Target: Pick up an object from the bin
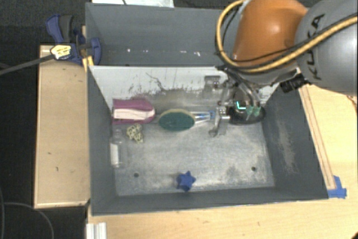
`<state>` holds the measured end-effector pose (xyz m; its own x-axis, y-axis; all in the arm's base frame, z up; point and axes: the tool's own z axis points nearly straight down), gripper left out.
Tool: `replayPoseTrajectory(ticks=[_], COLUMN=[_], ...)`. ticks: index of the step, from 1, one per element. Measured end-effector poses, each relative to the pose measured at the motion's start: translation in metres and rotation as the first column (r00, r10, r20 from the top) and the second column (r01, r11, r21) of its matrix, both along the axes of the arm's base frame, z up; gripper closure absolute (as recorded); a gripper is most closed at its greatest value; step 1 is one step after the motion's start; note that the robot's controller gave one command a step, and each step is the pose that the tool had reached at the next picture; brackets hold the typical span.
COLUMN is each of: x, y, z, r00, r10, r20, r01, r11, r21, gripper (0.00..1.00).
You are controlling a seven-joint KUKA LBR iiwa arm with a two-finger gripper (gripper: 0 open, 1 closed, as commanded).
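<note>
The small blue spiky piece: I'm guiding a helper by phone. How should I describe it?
Look at the floor of the grey metal bin, beside its near wall. The small blue spiky piece lies there alone; the rest sit farther back, none solid blue or star-like.

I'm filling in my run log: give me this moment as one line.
gripper: down in bin, right of centre | nearest: clear handle of green oval brush | grip: cannot tell
</note>
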<state>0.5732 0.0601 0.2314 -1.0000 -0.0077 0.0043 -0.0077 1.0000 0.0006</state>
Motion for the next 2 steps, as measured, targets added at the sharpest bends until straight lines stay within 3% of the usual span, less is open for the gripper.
replayPoseTrajectory(ticks=[1,2], x=[0.012,0.022], y=[0.051,0.049], z=[-0.146,-0.156], r00=[0.995,0.988], r10=[0.098,0.156], r20=[0.012,0.021], r01=[-0.098,-0.156], r11=[0.995,0.988], r21=[0.000,-0.002], gripper=[0.00,0.00])
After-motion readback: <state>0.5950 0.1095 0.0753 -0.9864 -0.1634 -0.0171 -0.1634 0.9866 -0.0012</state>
